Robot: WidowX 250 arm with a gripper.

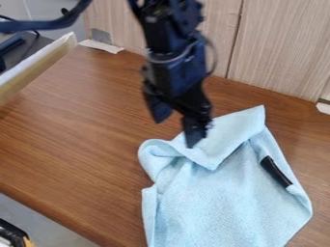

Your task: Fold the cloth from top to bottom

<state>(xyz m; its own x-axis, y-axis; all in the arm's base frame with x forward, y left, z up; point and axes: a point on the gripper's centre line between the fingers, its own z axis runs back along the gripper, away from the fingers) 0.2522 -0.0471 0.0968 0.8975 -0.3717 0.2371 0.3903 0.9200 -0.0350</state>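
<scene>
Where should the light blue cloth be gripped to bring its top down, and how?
Probably pinch the cloth at the pointed tip of its turned-over top flap, with the open gripper coming from above. That tip lies over the cloth's body like a loose corner, which should give the fingers an edge to catch.

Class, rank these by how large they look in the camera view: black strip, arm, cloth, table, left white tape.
1. Table
2. Cloth
3. Arm
Black strip and left white tape: smallest, too alike to rank.
</scene>
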